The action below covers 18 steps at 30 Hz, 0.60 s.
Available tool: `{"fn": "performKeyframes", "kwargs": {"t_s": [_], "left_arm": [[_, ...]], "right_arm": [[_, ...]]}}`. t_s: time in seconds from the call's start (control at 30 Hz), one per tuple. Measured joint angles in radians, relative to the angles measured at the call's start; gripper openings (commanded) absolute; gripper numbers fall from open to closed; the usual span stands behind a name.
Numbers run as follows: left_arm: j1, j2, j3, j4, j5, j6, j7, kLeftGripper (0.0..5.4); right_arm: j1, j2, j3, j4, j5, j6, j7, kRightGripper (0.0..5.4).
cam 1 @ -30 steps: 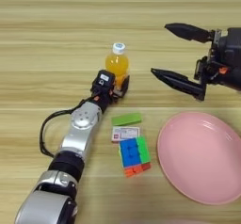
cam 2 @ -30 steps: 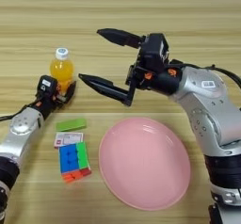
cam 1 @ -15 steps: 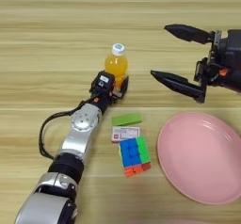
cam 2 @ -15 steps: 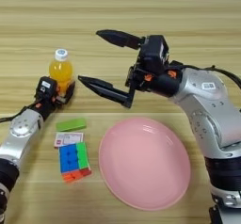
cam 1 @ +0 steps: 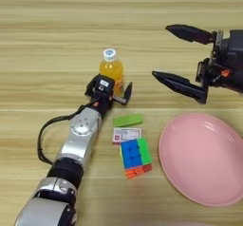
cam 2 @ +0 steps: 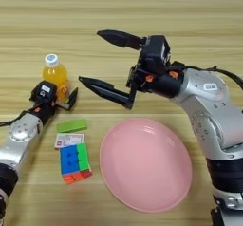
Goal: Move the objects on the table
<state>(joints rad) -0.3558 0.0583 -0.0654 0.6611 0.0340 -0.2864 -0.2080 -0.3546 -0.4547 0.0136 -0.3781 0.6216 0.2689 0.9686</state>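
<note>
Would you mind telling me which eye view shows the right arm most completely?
The right eye view: it shows the right gripper wide open plus the silver arm down to the frame's bottom. The left eye view shows the gripper's fingers and wrist only, cut at the picture's edge.

L hand (cam 1: 115,88) fingers apart; R hand (cam 2: 97,58) spread wide.

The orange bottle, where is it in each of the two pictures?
Left eye view: the orange bottle stands left of the middle, in the upper half.
Right eye view: the bottle stands far over at the left side, in the upper half.
Shared landmark: in both, the left gripper sits around its base, with the green block just below.
</note>
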Motion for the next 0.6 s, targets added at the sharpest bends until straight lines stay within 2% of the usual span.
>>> {"fn": "performKeyframes", "kwargs": {"t_s": [0.13,0.33,0.47,0.6], "left_arm": [[0.003,0.0,0.0,-0.006,0.002,-0.005,0.004,5.39],[0.041,0.001,-0.007,-0.093,0.002,-0.014,0.0,5.39],[0.09,0.012,-0.009,-0.163,0.002,-0.018,-0.001,5.39],[0.157,0.03,-0.017,-0.291,-0.002,-0.043,-0.02,5.39]], "right_arm": [[0.0,0.0,0.0,0.0,0.0,-0.001,0.0,5.4],[0.001,0.0,0.001,0.0,0.0,-0.003,0.0,5.4],[0.002,0.0,0.001,0.001,0.0,-0.008,0.0,5.4],[0.003,0.001,0.003,0.004,0.0,-0.017,0.0,5.4]]}}
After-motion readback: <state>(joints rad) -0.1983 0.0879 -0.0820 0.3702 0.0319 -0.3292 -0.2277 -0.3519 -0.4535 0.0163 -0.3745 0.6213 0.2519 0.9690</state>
